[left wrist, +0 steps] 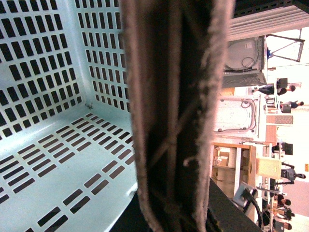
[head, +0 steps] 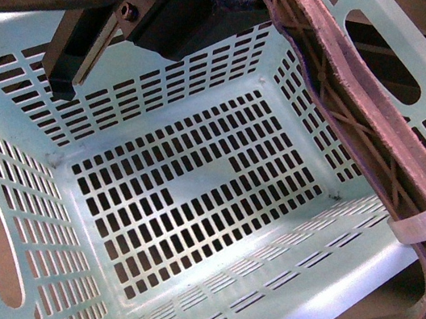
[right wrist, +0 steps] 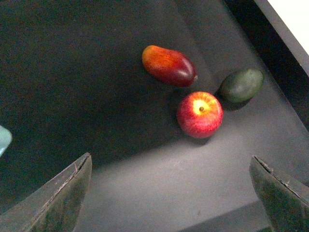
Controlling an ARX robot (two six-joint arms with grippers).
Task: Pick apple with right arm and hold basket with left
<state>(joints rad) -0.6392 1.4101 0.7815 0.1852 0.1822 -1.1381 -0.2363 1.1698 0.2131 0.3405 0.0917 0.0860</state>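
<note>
Right gripper [right wrist: 169, 159]: jaws spread wide, empty, above counter [right wrist: 96, 87]. Apple [right wrist: 200, 115] on counter, right of centre in right wrist view. Left gripper [head: 78, 63] upper left of front view, at basket [head: 202, 176]; jaws: cannot tell.

The red apple [right wrist: 200, 114], yellow blush around its stem, sits stem-up on the dark surface [right wrist: 96, 72] near one edge. The pale aqua slotted basket [head: 323, 284] is tilted.

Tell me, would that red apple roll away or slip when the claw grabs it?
The apple is round and sits on a flat dark surface, so a nudge would probably roll it. Its skin looks smooth, so it may be a little slippery. The dark green fruit close beside it might block a roll that way.
</note>
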